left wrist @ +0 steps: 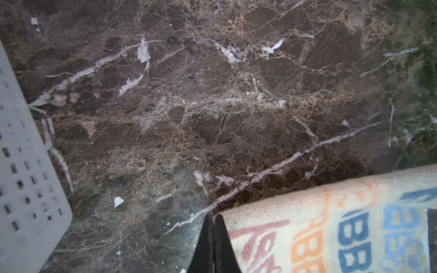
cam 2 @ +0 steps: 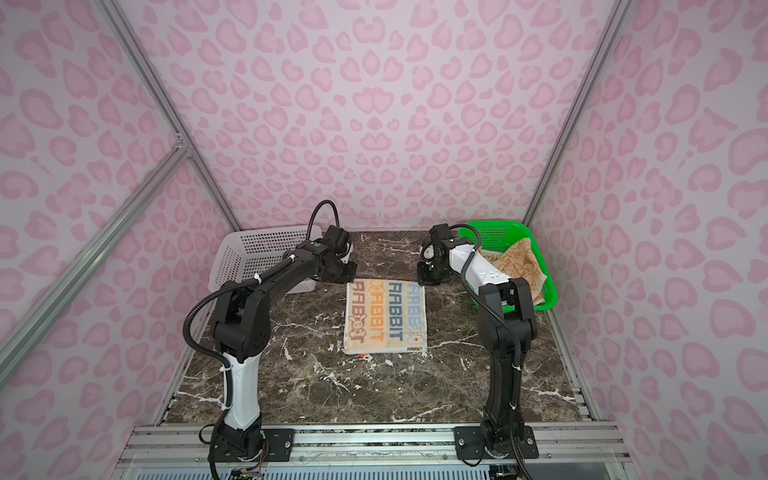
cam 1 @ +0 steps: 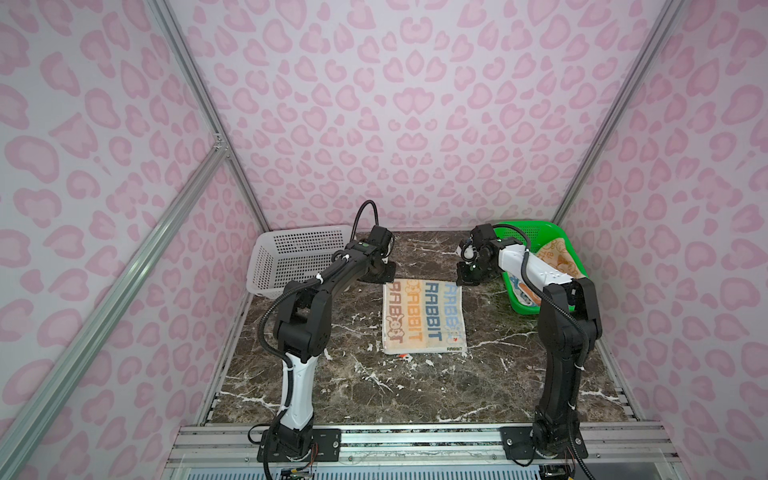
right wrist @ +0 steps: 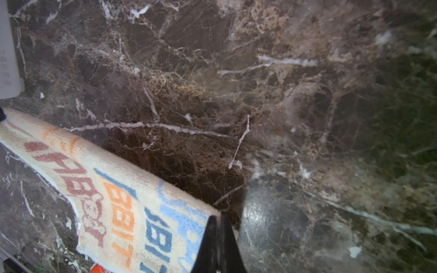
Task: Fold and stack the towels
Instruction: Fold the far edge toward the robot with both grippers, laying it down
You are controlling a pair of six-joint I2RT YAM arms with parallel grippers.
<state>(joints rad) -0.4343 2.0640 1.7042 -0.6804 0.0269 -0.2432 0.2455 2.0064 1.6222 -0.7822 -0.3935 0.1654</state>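
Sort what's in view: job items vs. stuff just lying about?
Job:
- cream RABBIT towel, far corners pinched by the left gripper and right gripper
- orange towel, lying in the green basket

Lying about:
- green basket, only a holder
- white basket

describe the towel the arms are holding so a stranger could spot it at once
On the dark marble table, look between the white basket and the green basket. The cream towel lies mid-table, its far corners pinched in both arms' jaws. Unlike the orange towel in the green basket, it carries rows of orange and blue RABBIT lettering.
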